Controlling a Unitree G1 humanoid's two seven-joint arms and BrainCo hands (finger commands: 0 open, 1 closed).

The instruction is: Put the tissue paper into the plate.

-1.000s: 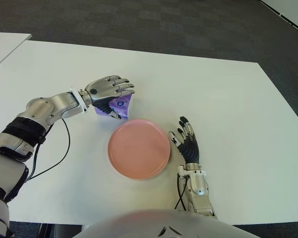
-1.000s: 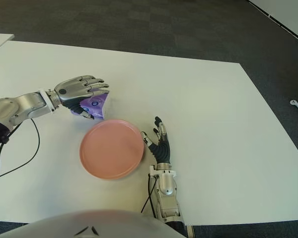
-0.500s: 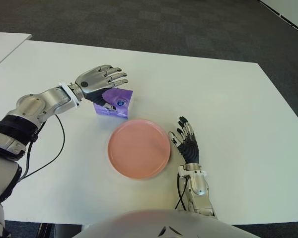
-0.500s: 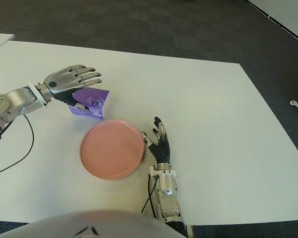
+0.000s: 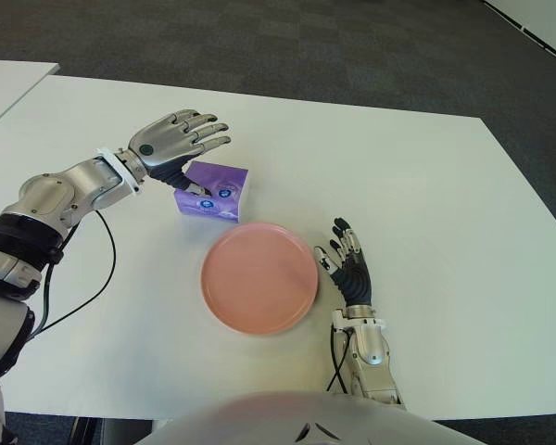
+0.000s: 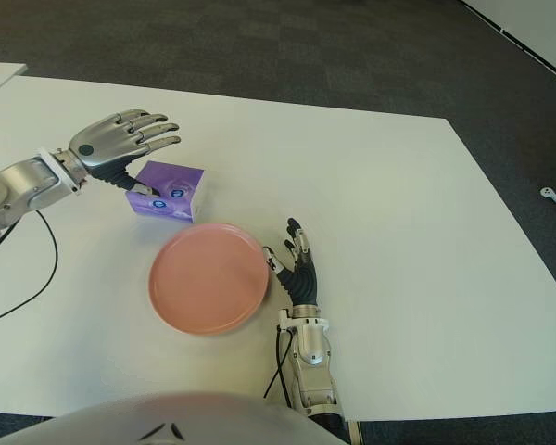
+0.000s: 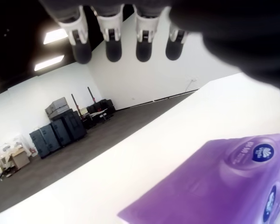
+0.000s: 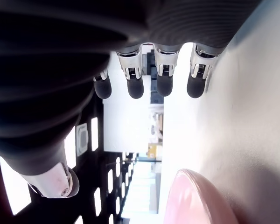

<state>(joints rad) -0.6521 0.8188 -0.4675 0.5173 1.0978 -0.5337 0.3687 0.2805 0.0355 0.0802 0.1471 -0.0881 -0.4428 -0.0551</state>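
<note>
The purple tissue pack (image 5: 212, 190) lies flat on the white table (image 5: 426, 185), just beyond the far-left edge of the pink plate (image 5: 259, 277) and not in it. The left robot hand (image 5: 173, 144) hovers over the pack's left end with its four fingers spread and extended, holding nothing; its thumb reaches over the pack's left edge toward its middle, though whether it touches cannot be told. The left wrist view shows the fingertips (image 7: 113, 50) well clear above the pack.

The step in hand looks like getting a grasp on the pack. To do it well, the hand should come down centred over the pack, not over its left end, with fingers on the far long side and thumb on the near side, then close firmly enough that the soft wrapper does not slip. A lopsided pinch at one corner would likely let the pack swing or drop. Once lifted, only a short carry toward the near right reaches the plate's middle.

The right robot hand (image 5: 349, 270) shows just right of the plate, fingers relaxed and empty.
</note>
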